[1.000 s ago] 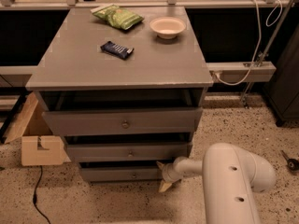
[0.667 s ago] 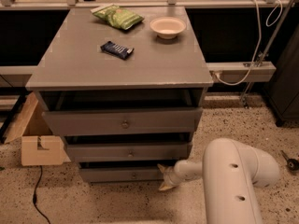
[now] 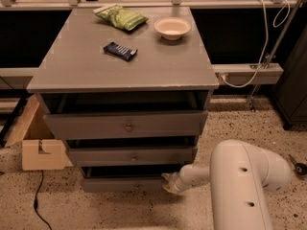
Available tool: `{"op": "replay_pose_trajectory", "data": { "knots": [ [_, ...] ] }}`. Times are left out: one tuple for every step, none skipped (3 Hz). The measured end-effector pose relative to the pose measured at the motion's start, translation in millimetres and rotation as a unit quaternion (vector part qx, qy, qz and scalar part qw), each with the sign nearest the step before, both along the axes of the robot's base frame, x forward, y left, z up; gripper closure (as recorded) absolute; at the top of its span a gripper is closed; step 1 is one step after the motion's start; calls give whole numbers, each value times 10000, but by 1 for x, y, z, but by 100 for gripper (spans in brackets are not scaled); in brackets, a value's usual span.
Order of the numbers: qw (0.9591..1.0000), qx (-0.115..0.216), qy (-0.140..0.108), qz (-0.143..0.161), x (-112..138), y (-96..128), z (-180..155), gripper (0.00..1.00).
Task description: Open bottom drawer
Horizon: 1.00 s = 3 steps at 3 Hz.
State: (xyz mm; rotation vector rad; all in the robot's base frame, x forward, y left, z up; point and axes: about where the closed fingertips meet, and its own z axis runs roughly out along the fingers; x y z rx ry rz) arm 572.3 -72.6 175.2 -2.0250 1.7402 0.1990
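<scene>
The grey cabinet (image 3: 125,63) has three drawers. The bottom drawer (image 3: 125,184) is the slimmest front, low near the floor, with a small round knob (image 3: 137,187) at its centre. It stands slightly out, with a dark gap above it. My white arm (image 3: 242,176) reaches in from the lower right. My gripper (image 3: 169,182) is at the right end of the bottom drawer's front, touching or nearly touching its edge. The mid-sized drawer (image 3: 132,155) and the tall top drawer (image 3: 125,124) are above.
On the cabinet top lie a green snack bag (image 3: 121,17), a dark bar (image 3: 120,51) and a white bowl (image 3: 172,28). A cardboard box (image 3: 37,145) sits on the floor to the left. A cable (image 3: 38,206) runs on the speckled floor.
My arm and gripper have stayed at the right end of the bottom drawer. The drawer has slid further open.
</scene>
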Motion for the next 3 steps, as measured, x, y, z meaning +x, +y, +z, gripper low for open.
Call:
{"op": "replay_pose_trajectory", "data": {
  "knots": [
    [10000,0,-1,1,0,0,6,83],
    [10000,0,-1,2,0,0,6,60],
    [10000,0,-1,2,0,0,6,36]
  ]
}}
